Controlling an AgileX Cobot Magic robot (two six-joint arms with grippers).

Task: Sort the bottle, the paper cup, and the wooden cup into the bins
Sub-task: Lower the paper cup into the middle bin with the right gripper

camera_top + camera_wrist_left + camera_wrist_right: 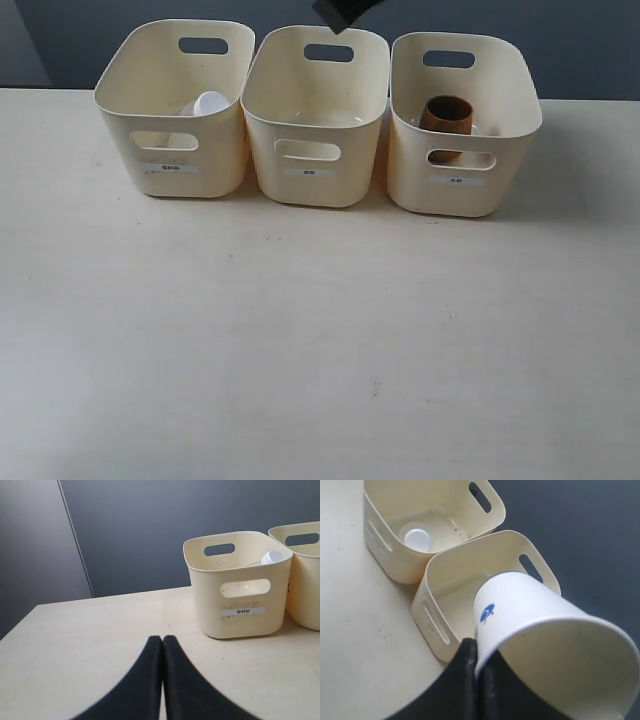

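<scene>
Paper cup [535, 615] hangs tilted over the middle bin [315, 150] at twelve o'clock on the table [300, 350], its rim pinched in our right gripper [476, 652]. We see the bottle [208, 104] inside the left bin [170, 150] at eleven o'clock and the wooden cup [446, 115] upright in the right bin [460, 195] at one o'clock. Our left gripper [162, 639] is clenched on nothing, well above the table, away from the left bin
</scene>
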